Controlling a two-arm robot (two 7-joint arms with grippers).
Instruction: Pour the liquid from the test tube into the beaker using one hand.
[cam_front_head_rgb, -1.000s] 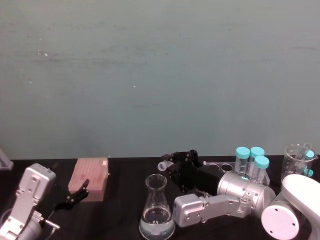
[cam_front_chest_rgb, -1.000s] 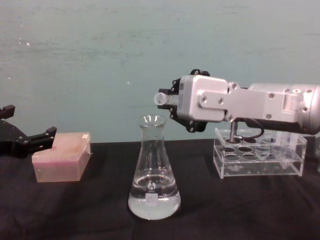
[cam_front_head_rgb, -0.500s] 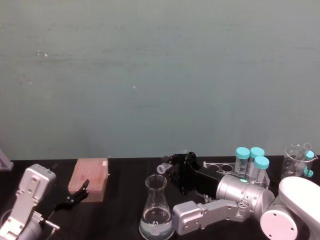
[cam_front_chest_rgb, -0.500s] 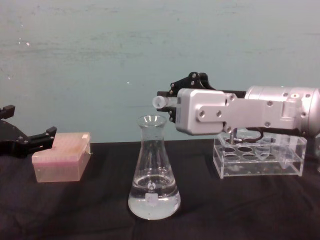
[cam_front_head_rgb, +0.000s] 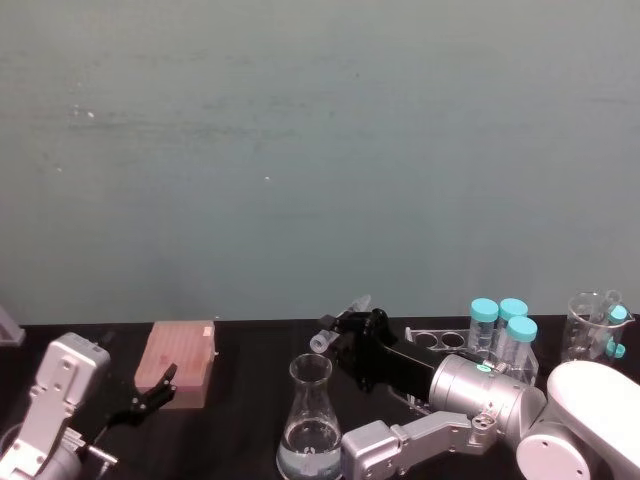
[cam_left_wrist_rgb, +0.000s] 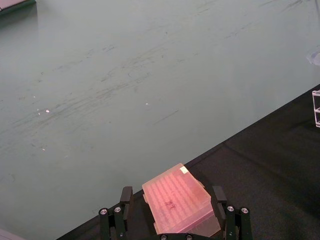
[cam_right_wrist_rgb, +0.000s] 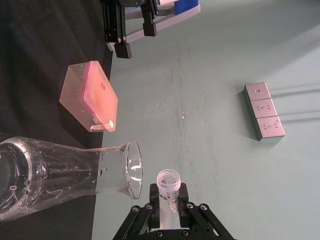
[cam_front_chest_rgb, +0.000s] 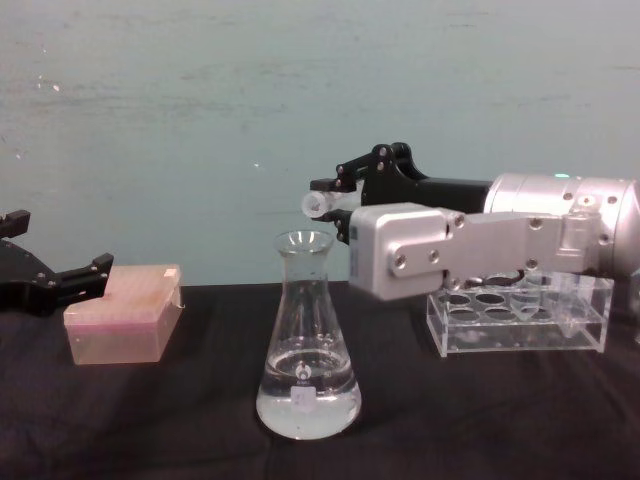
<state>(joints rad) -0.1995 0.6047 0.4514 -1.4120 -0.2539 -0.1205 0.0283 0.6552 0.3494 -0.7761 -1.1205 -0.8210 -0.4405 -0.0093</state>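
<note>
The beaker stands mid-table with clear liquid in its wide base. My right gripper is shut on the test tube, which lies nearly level with its ringed rim just above and slightly behind the beaker's mouth. From the head camera the test tube points its rim toward the beaker, with the right gripper behind it. At the right wrist the test tube sits beside the beaker's mouth. I cannot tell whether liquid is in the tube. My left gripper is parked open at the far left.
A pink tip box lies at the left, between the left gripper's open fingers as its wrist camera shows it. A clear tube rack stands right of the beaker, with turquoise-capped tubes and a glass container farther right.
My right wrist has rolled, swinging the gripper body lower and tipping the test tube further over. The tube's rim has edged slightly left over the beaker's mouth. The left arm has not moved.
</note>
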